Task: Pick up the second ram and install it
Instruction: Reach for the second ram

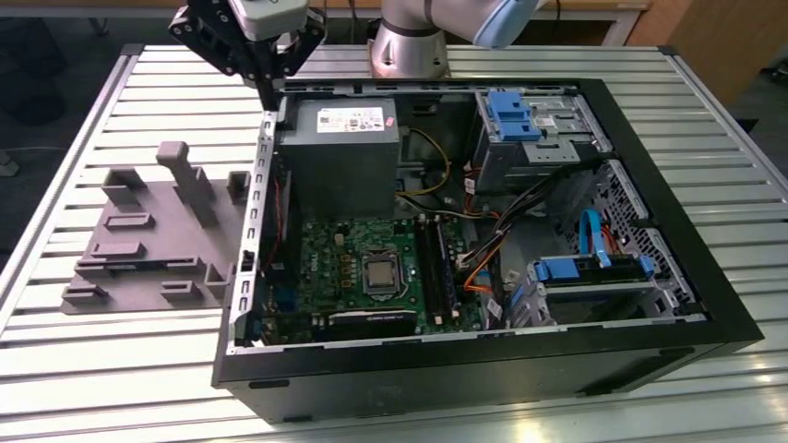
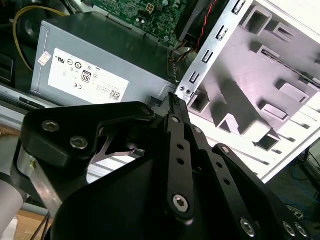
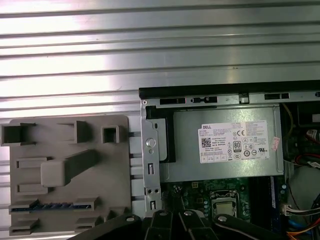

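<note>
With the gripper point(image 1: 265, 83) clenched on nothing visible, high over the case point(image 1: 468, 374) corner by the power supply point(image 1: 339, 148), look for the second ram point(image 3: 50, 206) seated in a slot of the grey holder block point(image 3: 112, 175), just beside the case and well apart from the gripper. Probably best to spread the jaws before descending, centre on the stick's mid-length, pinch its flat faces squarely, and lift straight up to avoid bending or jamming.
</note>
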You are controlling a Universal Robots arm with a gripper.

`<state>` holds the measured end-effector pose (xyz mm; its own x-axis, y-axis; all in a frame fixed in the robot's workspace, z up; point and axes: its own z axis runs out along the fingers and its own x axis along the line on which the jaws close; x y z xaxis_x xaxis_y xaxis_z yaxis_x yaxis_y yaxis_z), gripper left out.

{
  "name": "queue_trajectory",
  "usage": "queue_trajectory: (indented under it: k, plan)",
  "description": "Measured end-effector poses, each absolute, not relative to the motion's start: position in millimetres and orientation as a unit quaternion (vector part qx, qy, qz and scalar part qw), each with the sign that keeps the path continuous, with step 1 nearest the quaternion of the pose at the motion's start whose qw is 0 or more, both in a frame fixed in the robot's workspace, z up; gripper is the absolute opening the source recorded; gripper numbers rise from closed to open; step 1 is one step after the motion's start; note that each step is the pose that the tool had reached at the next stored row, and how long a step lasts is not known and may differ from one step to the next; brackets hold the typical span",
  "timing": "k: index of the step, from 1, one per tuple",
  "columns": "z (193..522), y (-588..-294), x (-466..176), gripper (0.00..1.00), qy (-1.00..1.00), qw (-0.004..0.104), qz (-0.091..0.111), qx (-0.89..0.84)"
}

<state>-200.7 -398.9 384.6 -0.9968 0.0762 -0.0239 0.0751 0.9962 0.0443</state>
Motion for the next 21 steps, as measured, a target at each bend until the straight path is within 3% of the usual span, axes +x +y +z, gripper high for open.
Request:
queue_trajectory:
  k: [21]
  plan:
    - [383.2, -398.9, -209.6, 0.11, 0.999, 0.013, 0.022, 0.038]
